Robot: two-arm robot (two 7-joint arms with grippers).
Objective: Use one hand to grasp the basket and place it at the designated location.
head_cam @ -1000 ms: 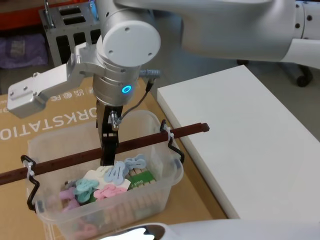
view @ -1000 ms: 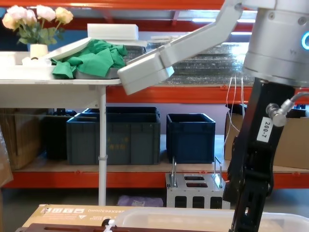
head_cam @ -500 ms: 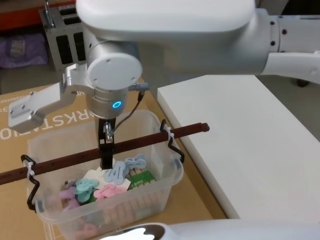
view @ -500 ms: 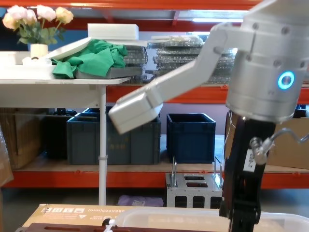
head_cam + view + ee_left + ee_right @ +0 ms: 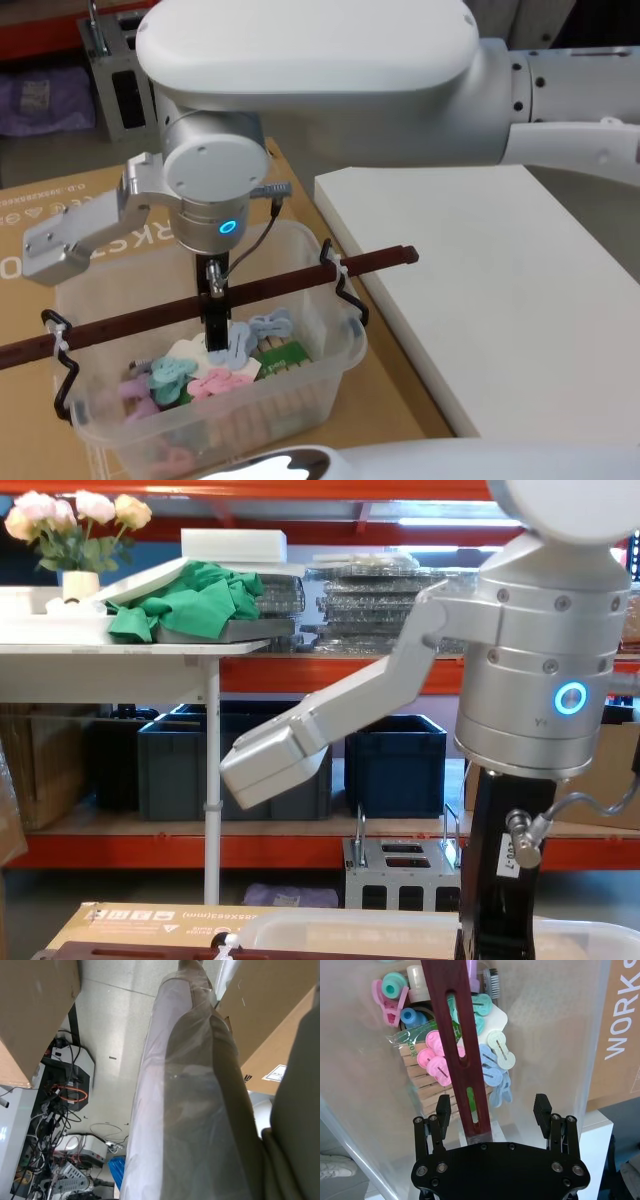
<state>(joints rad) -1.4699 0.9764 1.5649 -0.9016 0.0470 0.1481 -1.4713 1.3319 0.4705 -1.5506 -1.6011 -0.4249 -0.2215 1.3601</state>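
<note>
Here, the robot's large silver right arm point(image 5: 300, 60) reaches down over a brown cardboard box point(image 5: 25, 300) that lies just beside a white worktop point(image 5: 500, 300). The basket point(image 5: 335, 365), a translucent tub, sits on the cardboard, with a long dark red bar handle point(image 5: 300, 282) lying across its rim. The right gripper point(image 5: 493, 1108) is at the tub's mouth. Its fingers point(image 5: 443, 1110) are spread on either side of the bar and hold nothing, and the bar lies nearer one finger. Coloured clothes pegs point(image 5: 225, 375) lie in the bottom. The left arm is parked low, away from the work. Closing off-centre may shove the bar sideways. A hold away from the balance point could tilt the tub and spill the pegs.
</note>
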